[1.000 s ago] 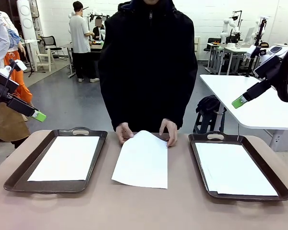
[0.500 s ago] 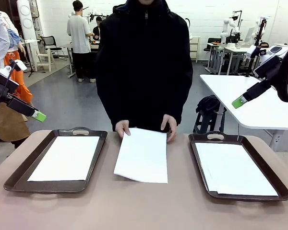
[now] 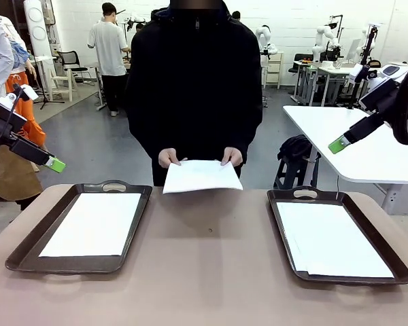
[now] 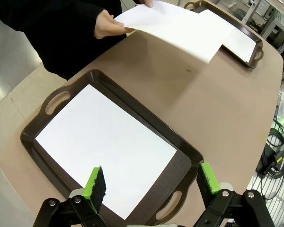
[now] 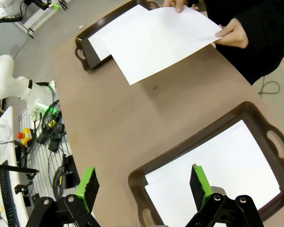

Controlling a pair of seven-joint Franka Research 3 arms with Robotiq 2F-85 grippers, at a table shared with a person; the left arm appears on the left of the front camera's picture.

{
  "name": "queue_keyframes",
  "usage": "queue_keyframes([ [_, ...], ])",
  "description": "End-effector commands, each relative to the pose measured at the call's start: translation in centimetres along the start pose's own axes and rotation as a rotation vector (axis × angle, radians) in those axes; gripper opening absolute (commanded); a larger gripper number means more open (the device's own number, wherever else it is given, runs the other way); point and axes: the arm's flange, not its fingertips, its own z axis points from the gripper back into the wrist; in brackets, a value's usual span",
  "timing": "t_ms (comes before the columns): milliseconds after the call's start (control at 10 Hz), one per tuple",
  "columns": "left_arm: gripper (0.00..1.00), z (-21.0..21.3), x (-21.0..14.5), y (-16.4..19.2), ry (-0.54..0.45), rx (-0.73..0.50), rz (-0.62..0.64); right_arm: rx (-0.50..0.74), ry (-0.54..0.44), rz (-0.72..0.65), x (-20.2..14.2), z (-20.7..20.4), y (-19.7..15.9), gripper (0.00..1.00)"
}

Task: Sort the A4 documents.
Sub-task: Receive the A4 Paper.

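person's hands (image 3: 168, 157) hold a4 sheet (image 3: 202, 176) above the table, near-flat, long axis toward the robot; left gripper (image 4: 150, 182) and right gripper (image 5: 141, 182) both wide, empty

No readable text anywhere right now. The sheet (image 3: 202, 176) held up at 12 o'clock looks blank, and so do the sheets in the left tray (image 3: 27, 246) and the right tray (image 3: 364, 275). No labels, brands or nos. legible on the trays or in the lab bkgd, which is too small and soft to make out.
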Motion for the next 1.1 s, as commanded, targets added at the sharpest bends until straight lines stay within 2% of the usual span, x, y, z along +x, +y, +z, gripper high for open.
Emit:
queue_keyframes([
  [0, 1.00, 0.01, -0.15, -0.04, 0.010, 0.006, -0.012, 0.000, 0.000, 0.002, 0.13, -0.11, 0.05, 1.00],
  [1000, 1.00, 0.01, -0.15, -0.04, 0.010, 0.006, -0.012, 0.000, 0.000, 0.002, 0.13, -0.11, 0.05, 1.00],
])
